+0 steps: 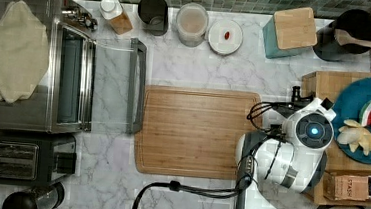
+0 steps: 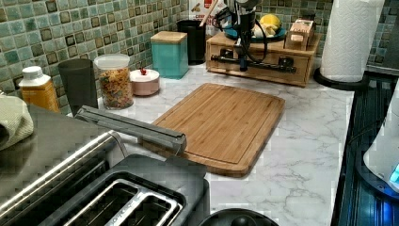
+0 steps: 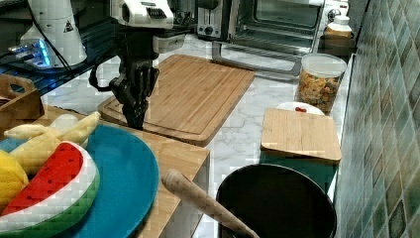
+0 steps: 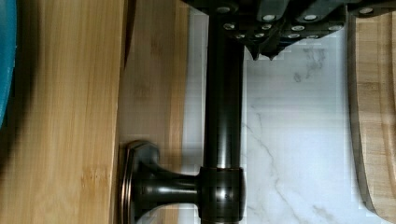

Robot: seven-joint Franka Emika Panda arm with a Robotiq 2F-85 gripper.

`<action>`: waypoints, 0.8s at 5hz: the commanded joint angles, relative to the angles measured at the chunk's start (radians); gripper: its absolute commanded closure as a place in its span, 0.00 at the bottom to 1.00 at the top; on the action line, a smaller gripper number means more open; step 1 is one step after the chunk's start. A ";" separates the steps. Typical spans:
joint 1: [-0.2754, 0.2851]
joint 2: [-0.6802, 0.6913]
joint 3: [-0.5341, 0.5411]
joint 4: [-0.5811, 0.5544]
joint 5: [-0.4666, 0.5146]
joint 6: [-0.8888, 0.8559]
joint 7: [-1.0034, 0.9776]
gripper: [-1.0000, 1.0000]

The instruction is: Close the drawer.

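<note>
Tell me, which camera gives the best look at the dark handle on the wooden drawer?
The wrist view: the handle runs close up across it, bar and mounting post clear. The left view shows its whole bar on the drawer, far off. In the top view the arm covers it.

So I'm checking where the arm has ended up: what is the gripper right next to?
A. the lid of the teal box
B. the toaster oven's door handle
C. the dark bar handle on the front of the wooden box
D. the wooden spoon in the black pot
C: the gripper sits at the dark bar handle on the drawer front, and the wrist view shows that bar running right under it.
</note>
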 commanded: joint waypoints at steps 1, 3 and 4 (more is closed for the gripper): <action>-0.126 -0.030 -0.137 0.169 -0.027 0.035 -0.041 1.00; -0.112 -0.029 -0.151 0.168 -0.022 0.036 -0.045 1.00; -0.107 -0.028 -0.157 0.169 -0.019 0.036 -0.046 1.00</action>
